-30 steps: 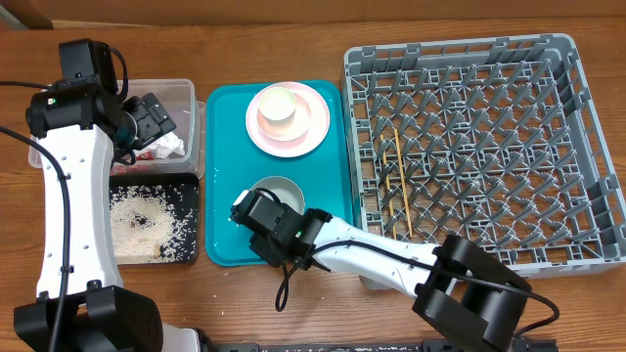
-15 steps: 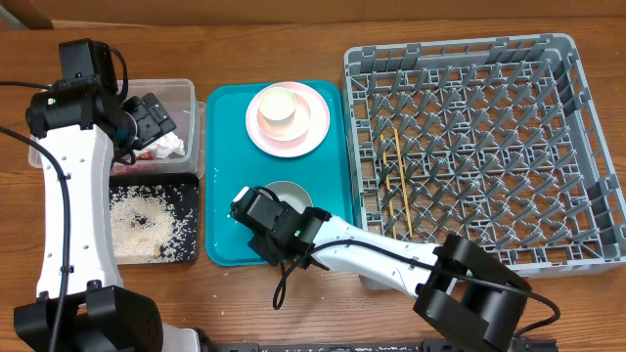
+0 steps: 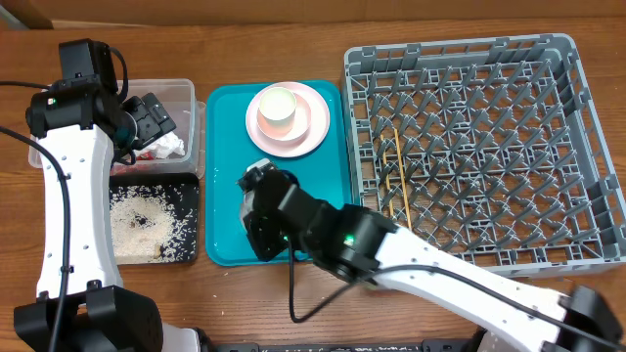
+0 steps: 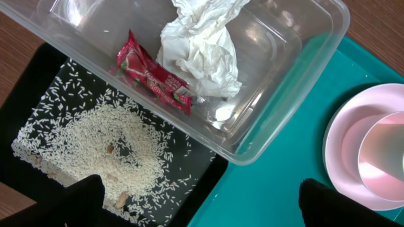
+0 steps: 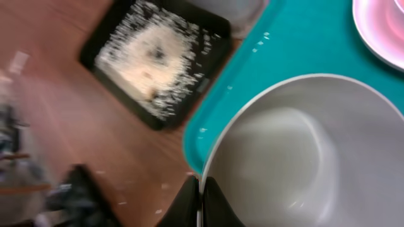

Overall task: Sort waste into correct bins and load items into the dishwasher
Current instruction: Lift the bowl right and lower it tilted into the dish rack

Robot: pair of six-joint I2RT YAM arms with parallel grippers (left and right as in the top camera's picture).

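The right gripper (image 5: 201,189) pinches the thin rim of a smooth round whitish bowl (image 5: 297,151); the left gripper (image 3: 149,117) gapes wide above a clear plastic rectangular tub (image 4: 284,107).

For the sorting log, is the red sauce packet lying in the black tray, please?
No, the sauce packet lies in the clear tub beside the napkin.

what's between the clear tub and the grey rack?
In the overhead view, the teal tray lies between them. It carries the pink plate, and the white cup sits on the plate.
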